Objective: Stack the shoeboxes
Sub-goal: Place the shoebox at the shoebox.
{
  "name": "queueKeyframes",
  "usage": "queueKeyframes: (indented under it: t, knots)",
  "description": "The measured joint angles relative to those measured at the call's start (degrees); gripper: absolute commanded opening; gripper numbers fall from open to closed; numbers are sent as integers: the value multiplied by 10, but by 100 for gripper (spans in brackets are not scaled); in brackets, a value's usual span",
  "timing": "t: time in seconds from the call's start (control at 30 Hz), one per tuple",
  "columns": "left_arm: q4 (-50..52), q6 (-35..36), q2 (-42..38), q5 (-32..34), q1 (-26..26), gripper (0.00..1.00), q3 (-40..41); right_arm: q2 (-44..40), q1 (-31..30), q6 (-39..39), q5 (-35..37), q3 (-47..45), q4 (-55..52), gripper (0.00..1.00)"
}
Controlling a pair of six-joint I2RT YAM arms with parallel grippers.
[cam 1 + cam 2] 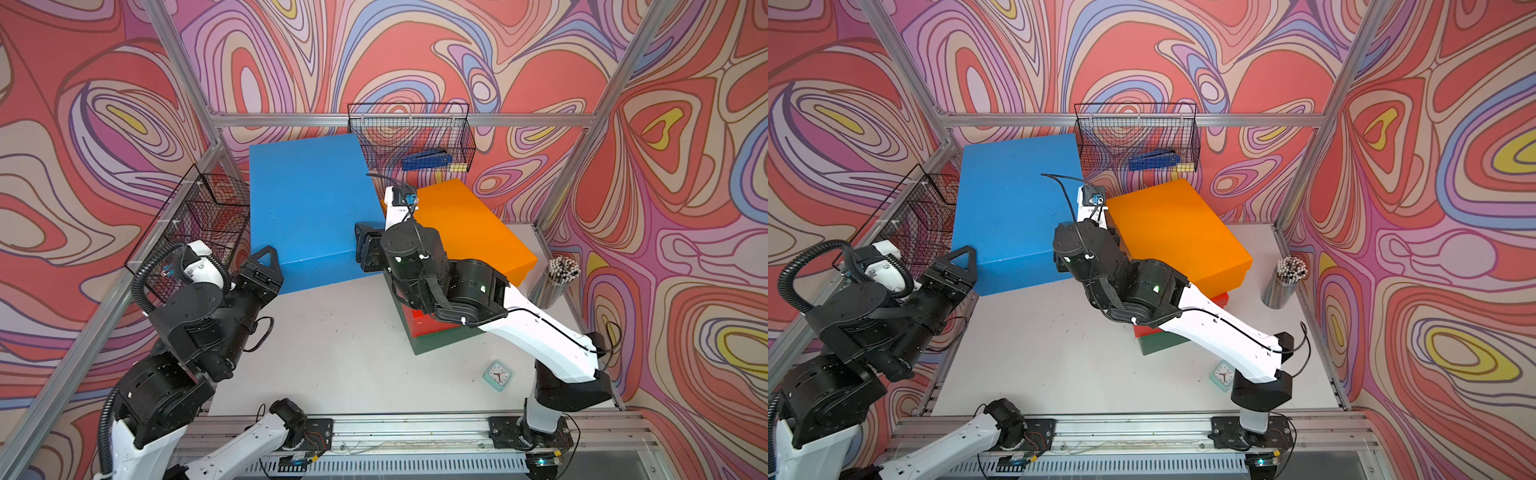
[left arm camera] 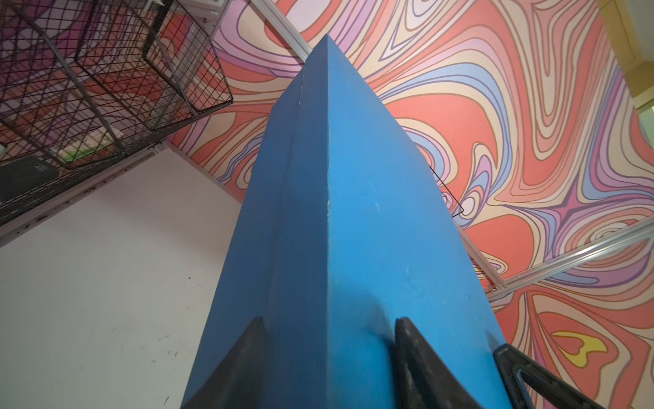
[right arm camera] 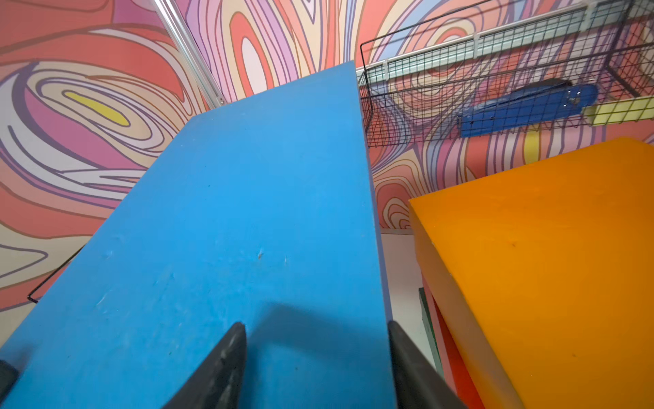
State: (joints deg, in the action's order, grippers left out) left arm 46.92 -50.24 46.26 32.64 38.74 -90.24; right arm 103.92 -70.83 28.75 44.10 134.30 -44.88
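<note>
The blue shoebox (image 1: 307, 199) (image 1: 1013, 208) is held up off the table at the back left, its far end clear of the wall. My left gripper (image 1: 266, 255) (image 2: 329, 320) is shut on its near left corner, with one finger on the lid and one on the side face. At the near right corner, my right gripper (image 1: 365, 249) (image 3: 316, 324) is shut on it, with one finger on the lid (image 3: 247, 212) and one along the side edge. At the right, the orange shoebox (image 1: 469, 224) (image 1: 1175, 232) (image 3: 548, 265) lies on the red shoebox (image 1: 419, 320), which lies on the dark green shoebox (image 1: 436, 338).
A wire basket (image 1: 411, 137) on the back wall holds a blue stapler (image 1: 428, 160), close to the blue box's far corner. Another wire basket (image 1: 199, 224) hangs on the left wall. A metal cup of pencils (image 1: 552, 282) and a mint clock (image 1: 497, 374) stand at the right.
</note>
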Motion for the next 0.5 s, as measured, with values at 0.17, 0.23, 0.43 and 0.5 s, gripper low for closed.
queueKeyframes:
  t: [0.17,0.23,0.43,0.5]
  knots:
    - [-10,34,49,35,70,33,-64,-45,-5,0,28,-30,16,0]
    - [-18,46,70,40,87,33,-86,-64,-7,0,43,-46,22,0]
    - [-51,72,127,50,140,33,-131,-130,-9,1,78,-100,31,0]
    - [-61,81,144,52,154,34,-145,-156,-9,1,82,-120,32,0]
